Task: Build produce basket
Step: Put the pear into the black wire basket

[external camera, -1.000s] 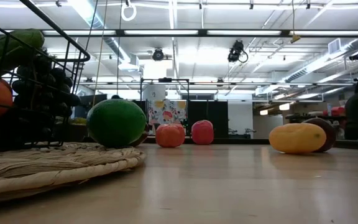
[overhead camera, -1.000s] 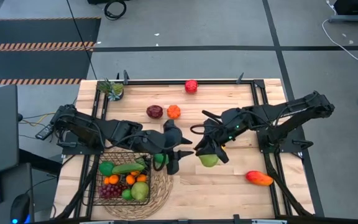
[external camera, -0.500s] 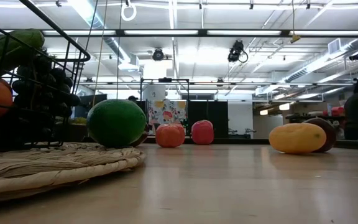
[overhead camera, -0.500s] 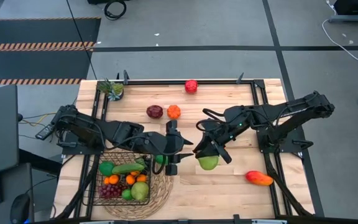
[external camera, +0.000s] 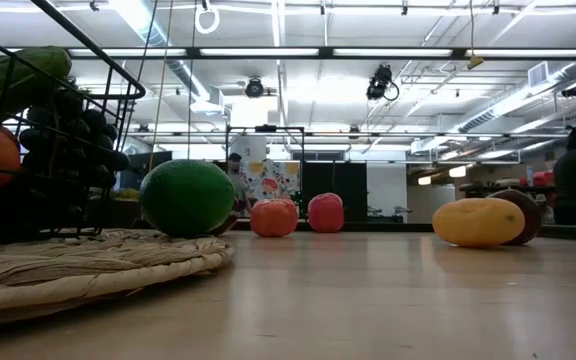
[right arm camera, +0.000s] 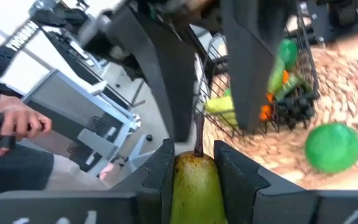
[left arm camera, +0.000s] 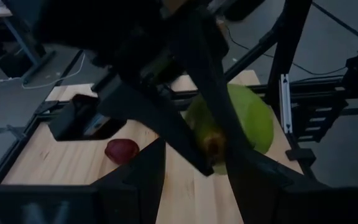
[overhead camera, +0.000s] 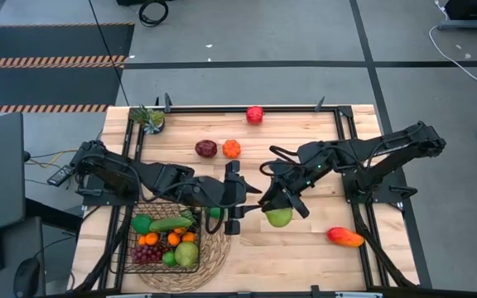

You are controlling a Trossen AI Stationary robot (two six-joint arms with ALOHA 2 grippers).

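Right gripper (overhead camera: 277, 209) fingers clamp one green pear (overhead camera: 280, 217) mid-surface. Left gripper (overhead camera: 232, 199) fingers released, beside it. One lime (overhead camera: 214, 212) on mat (overhead camera: 215, 248). Basket (overhead camera: 131, 244) holds produce. Loose on surface: two apples, one orange, one mango.

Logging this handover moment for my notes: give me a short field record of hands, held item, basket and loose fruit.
right hand: shut on pear, above the table centre
left hand: open, facing the pear
basket: on straw mat, holding several fruits
lime: on the mat, outside the basket
mango: on the table near the right arm
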